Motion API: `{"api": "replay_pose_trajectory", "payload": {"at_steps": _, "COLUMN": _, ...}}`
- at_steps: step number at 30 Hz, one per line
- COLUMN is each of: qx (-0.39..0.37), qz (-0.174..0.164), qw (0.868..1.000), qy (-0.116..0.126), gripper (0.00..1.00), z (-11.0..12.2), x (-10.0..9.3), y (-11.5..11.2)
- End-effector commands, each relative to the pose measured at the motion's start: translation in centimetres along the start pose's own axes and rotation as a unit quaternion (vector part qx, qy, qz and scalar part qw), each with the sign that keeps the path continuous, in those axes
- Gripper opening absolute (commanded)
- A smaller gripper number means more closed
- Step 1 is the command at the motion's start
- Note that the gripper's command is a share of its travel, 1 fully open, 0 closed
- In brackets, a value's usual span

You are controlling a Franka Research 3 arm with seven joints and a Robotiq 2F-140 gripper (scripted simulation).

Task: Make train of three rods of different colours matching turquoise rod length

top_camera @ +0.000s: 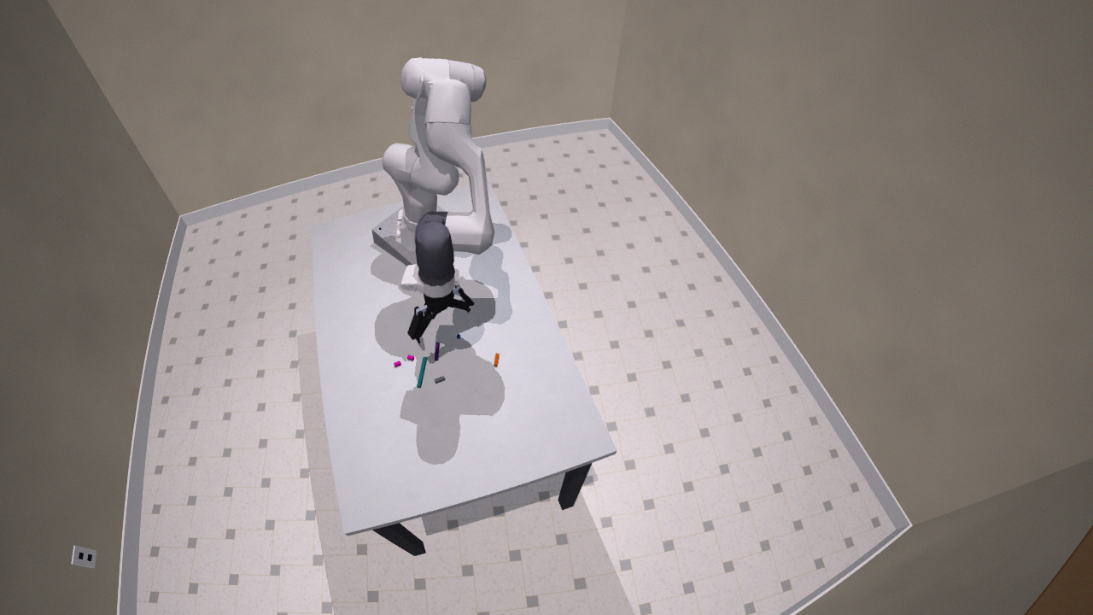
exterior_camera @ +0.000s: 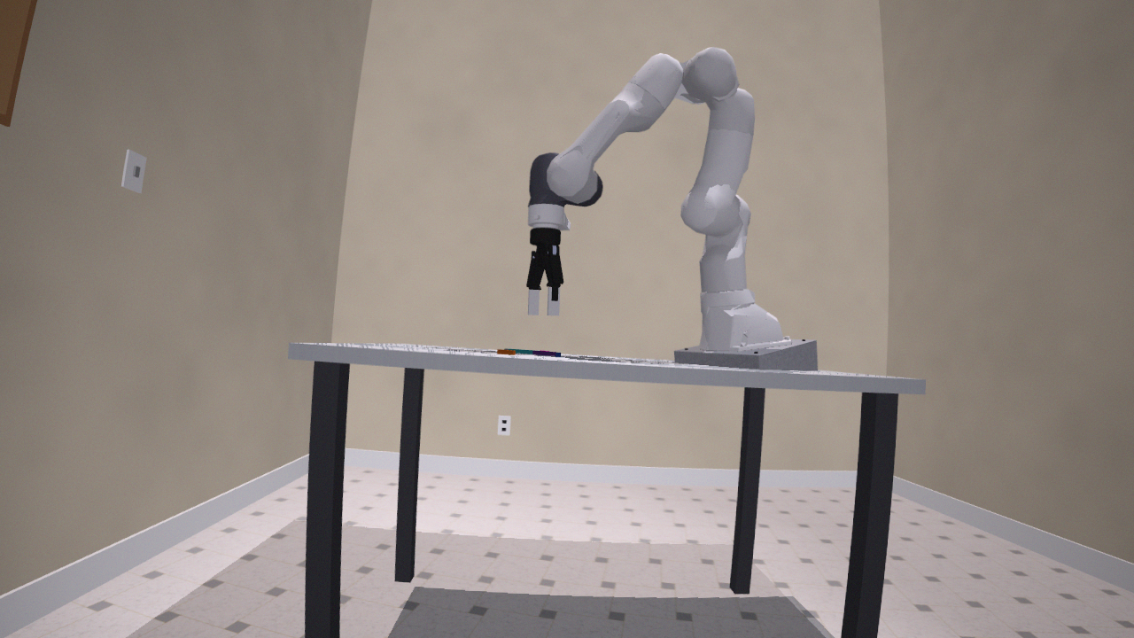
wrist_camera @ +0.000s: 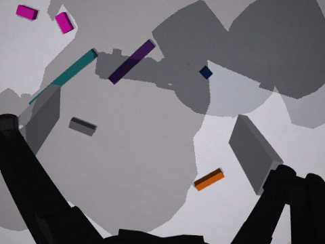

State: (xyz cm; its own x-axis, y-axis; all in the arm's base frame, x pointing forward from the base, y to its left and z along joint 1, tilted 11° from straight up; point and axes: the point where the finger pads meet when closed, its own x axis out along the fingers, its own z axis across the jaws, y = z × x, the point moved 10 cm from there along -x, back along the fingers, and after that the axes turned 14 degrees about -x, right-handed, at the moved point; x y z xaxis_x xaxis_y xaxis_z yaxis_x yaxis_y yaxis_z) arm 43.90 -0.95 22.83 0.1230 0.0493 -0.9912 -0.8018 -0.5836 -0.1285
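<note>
My gripper (top_camera: 442,322) (exterior_camera: 543,306) (wrist_camera: 149,115) is open and empty, high above the table. The turquoise rod (top_camera: 422,372) (wrist_camera: 76,67) lies flat; a finger partly overlaps it in the wrist view. The purple rod (top_camera: 437,351) (wrist_camera: 132,62) lies beside it, with a gap. The small blue rod (top_camera: 458,336) (wrist_camera: 206,72) lies apart, nearer the arm's base. The grey rod (top_camera: 439,379) (wrist_camera: 82,127) lies alone near the turquoise one, turned across it. The orange rod (top_camera: 496,359) (exterior_camera: 505,351) (wrist_camera: 209,180) lies alone. Two magenta rods, one (top_camera: 397,364) (wrist_camera: 26,12) and another (top_camera: 410,358) (wrist_camera: 64,22), lie apart from each other. No rods are joined end to end.
The pale table (top_camera: 527,428) (exterior_camera: 634,371) carries all the rods. The arm's base stands at the table's far end in the top view. Shadows of the arm fall across the purple and blue rods.
</note>
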Motion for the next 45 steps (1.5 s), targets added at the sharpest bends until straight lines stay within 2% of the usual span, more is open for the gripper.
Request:
{"api": "replay_pose_trajectory", "payload": {"at_steps": 1, "qx": 0.083, "qz": 0.009, "qw": 0.996, "qy": 0.001, "gripper": 1.0, "z": -0.2, "x": 0.1, "y": -0.3}}
{"api": "replay_pose_trajectory", "payload": {"at_steps": 15, "qx": 0.179, "qz": 0.011, "qw": 0.984, "qy": 0.0, "gripper": 1.0, "z": -1.2, "x": 0.5, "y": -0.6}}
{"api": "replay_pose_trajectory", "payload": {"at_steps": 30, "qx": 0.307, "qz": 0.011, "qw": 0.951, "qy": -0.001, "gripper": 1.0, "z": -2.5, "x": 0.8, "y": -1.2}}
{"api": "replay_pose_trajectory", "payload": {"at_steps": 32, "qx": 0.307, "qz": 0.011, "qw": 0.951, "qy": -0.001, "gripper": 1.0, "z": -2.5, "x": 0.8, "y": -1.2}}
{"api": "replay_pose_trajectory", "payload": {"at_steps": 33, "qx": 0.328, "qz": 0.011, "qw": 0.945, "qy": -0.001, "gripper": 1.0, "z": -2.7, "x": 0.9, "y": -1.3}}
{"api": "replay_pose_trajectory", "payload": {"at_steps": 45, "qx": 0.417, "qz": 0.01, "qw": 0.909, "qy": -0.003, "gripper": 1.0, "z": -3.7, "x": 1.0, "y": -1.7}}
